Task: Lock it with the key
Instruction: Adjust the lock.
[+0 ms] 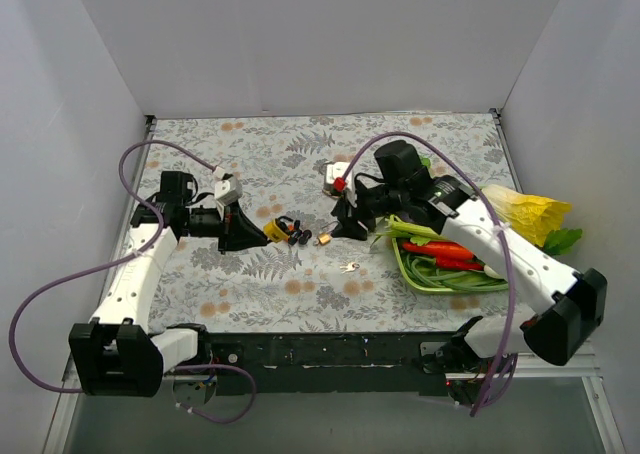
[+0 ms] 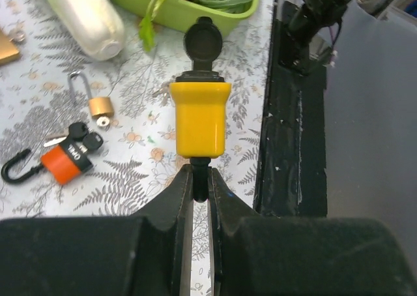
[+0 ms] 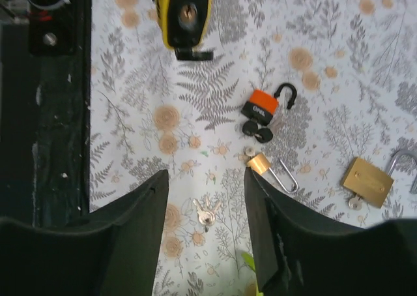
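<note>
Filling green tray (image 1: 452, 290): red chillies (image 1: 437, 249), perhaps beans (image 1: 438, 271); keys (image 1: 349, 267) near it.

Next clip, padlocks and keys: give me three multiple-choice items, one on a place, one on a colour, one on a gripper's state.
1. Where do the loose silver keys lie? A) on the floor B) in a keyhole C) on the cloth below the right gripper
2. What colour is the padlock in the left gripper? A) orange B) yellow C) brass
3. How is the right gripper? A) open, empty B) shut on a key C) shut on a padlock
C: its wrist view shows them on the cloth between its fingers. B: the lock it holds is yellow. A: its fingers stand apart, holding nothing.
</note>
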You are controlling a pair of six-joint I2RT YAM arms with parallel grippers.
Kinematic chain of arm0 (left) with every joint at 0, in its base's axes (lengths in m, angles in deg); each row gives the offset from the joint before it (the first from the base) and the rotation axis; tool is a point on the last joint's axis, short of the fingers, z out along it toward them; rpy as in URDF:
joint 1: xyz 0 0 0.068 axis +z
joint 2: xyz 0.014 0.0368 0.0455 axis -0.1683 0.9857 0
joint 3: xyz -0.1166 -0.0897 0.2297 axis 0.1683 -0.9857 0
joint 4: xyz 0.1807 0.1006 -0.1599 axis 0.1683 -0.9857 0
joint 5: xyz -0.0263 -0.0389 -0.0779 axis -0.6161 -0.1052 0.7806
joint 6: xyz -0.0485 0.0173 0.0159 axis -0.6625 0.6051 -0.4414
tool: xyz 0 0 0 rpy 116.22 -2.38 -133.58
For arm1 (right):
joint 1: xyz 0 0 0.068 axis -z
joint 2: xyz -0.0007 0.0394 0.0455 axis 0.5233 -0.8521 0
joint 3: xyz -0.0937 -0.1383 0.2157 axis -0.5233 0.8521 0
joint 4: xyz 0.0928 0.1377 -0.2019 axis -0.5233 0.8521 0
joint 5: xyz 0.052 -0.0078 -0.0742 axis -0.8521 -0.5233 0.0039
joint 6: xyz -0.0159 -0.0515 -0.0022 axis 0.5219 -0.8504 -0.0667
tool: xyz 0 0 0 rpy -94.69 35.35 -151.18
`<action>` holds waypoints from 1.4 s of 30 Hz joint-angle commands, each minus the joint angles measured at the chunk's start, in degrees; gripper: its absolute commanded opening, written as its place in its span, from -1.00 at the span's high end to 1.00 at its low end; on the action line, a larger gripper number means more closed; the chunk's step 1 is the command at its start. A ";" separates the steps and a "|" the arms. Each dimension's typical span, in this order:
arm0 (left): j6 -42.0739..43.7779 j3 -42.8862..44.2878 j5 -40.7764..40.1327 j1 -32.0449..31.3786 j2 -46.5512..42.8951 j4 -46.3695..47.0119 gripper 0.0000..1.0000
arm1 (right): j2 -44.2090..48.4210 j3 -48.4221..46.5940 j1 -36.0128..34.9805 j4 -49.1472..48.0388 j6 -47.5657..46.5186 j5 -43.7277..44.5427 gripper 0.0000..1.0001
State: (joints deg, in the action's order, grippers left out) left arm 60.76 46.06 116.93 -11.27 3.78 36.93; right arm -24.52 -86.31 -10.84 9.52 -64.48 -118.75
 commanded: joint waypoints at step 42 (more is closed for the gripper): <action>16.46 14.66 1.10 -32.34 10.70 -14.28 1.00 | 19.36 8.85 -19.66 7.72 -36.04 3.75 -0.64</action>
State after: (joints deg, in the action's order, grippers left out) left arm 76.35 58.81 116.47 -42.72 16.66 21.39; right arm -6.86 -77.93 -30.09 14.83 -95.19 -115.87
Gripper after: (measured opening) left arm 0.065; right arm 0.824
